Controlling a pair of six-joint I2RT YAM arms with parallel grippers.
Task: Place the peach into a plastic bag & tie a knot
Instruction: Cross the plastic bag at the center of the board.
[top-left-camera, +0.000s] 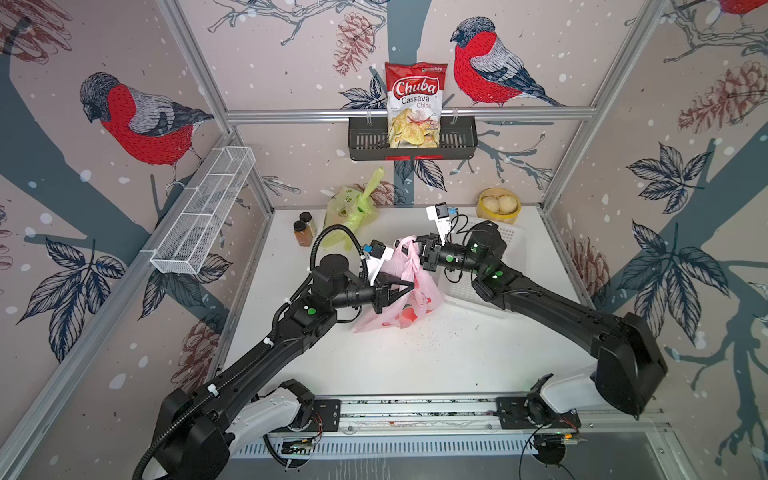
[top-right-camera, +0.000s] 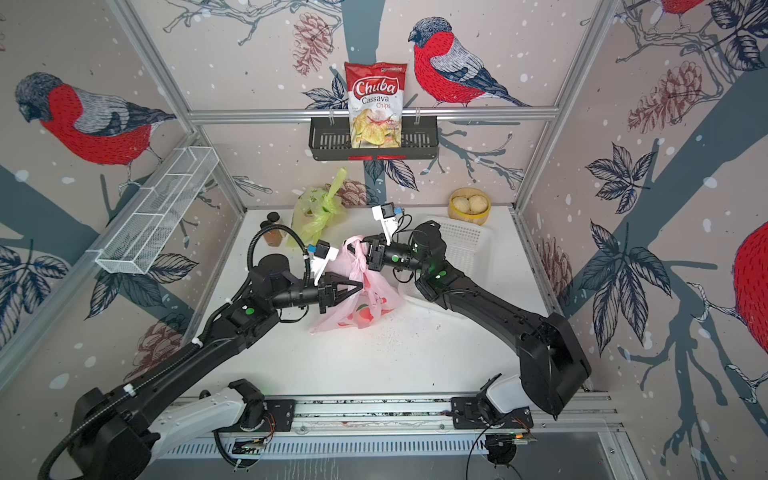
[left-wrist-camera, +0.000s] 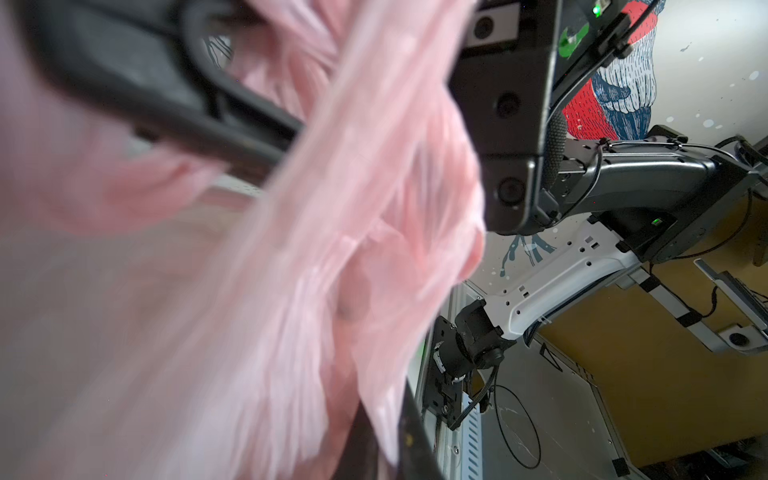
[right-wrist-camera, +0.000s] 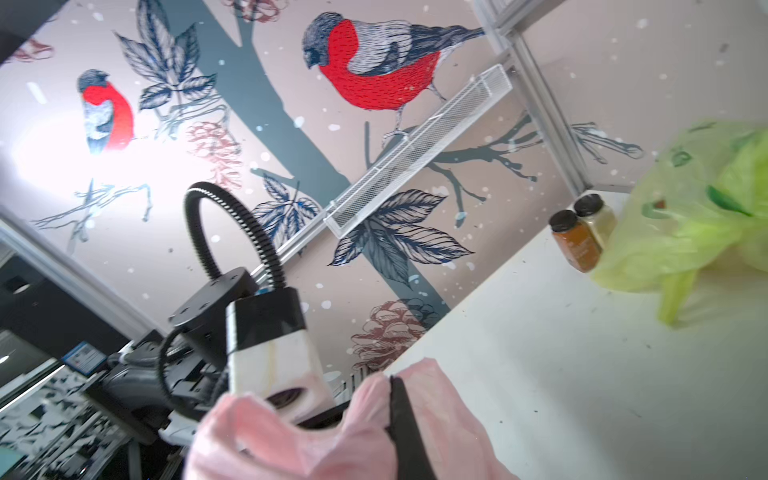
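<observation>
Far left of the pink plastic bag (top-left-camera: 427, 291), a white wire rack (top-left-camera: 203, 212) is hanging on the side wall. Behind the bag and to its left, two spice jars (top-left-camera: 304, 232) are standing beside a green bag (top-left-camera: 353, 208).

The left pincer (top-left-camera: 406, 286) is reaching against the pink bag's left flank. In the left wrist view I am seeing its fingers (left-wrist-camera: 166, 99) standing apart with pink film running between them, and I cannot tell whether they are gripping it.

The bag is resting on the white table (top-left-camera: 415, 365), with its handles drawn upward. The peach (top-left-camera: 409, 314) is lying low inside the bag, and orange-red prints are showing on the film in both top views. High behind the bag, a chips packet (top-left-camera: 415, 104) is standing in a black wall shelf (top-left-camera: 457, 143).

At the bag's upper right, the right pincer (top-left-camera: 417, 248) is pressing together on the bunched handles. In the right wrist view one dark finger (right-wrist-camera: 401, 415) is crossing the pink plastic.

Right of the bag, a white basket (top-left-camera: 505, 239) is lying on the table. Further back on that side, a bamboo steamer (top-left-camera: 498, 217) is holding two buns (top-left-camera: 498, 203).
</observation>
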